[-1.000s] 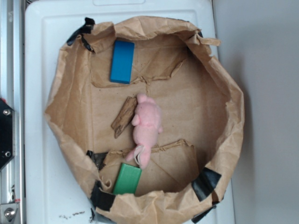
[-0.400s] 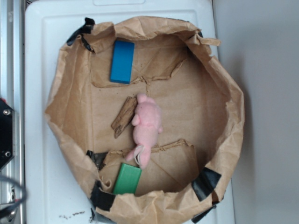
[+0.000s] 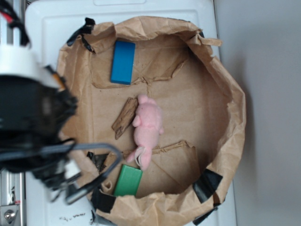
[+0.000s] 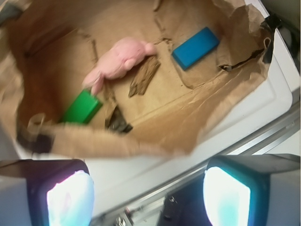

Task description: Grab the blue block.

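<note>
Item one: my arm point(image 3: 33, 117), blurred, overhangs the left rim of the paper bag point(image 3: 225, 94) on the white table point(image 3: 42, 28). Blue block point(image 3: 123, 62) lies flat at the bag's upper left, open floor to its right. Wood scrap point(image 3: 124, 117), pink plush toy point(image 3: 148, 127) and green block point(image 3: 128, 181) lie apart from it. Pincer point(image 4: 148, 200): fingers spread wide, holding nothing.

White table point(image 3: 42, 52) carries a paper bag point(image 3: 225, 94) (crumpled, taped).

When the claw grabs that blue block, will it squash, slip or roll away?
Probably none. The blue block looks like a solid slab with crisp edges, so likely stiff. It lies flat on the paper bag, so rolling seems unlikely. Its smooth-looking faces might slip slightly.
</note>
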Action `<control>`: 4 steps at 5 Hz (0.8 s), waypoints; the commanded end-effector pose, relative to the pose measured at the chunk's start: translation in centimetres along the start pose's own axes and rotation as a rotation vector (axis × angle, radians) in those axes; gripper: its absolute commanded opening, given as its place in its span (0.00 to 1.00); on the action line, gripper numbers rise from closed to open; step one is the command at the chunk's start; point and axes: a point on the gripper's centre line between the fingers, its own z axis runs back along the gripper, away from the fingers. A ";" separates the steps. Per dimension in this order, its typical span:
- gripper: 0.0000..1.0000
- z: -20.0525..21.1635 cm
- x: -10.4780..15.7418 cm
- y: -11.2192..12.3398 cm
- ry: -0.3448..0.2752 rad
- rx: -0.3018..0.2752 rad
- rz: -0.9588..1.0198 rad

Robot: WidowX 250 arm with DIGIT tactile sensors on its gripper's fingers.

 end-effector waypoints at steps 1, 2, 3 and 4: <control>1.00 0.0 1.8 1.3 0.008 0.024 0.240; 1.00 0.8 2.5 2.4 -0.070 0.048 0.492; 1.00 0.8 2.5 2.4 -0.070 0.048 0.492; 1.00 0.8 2.5 2.4 -0.070 0.048 0.492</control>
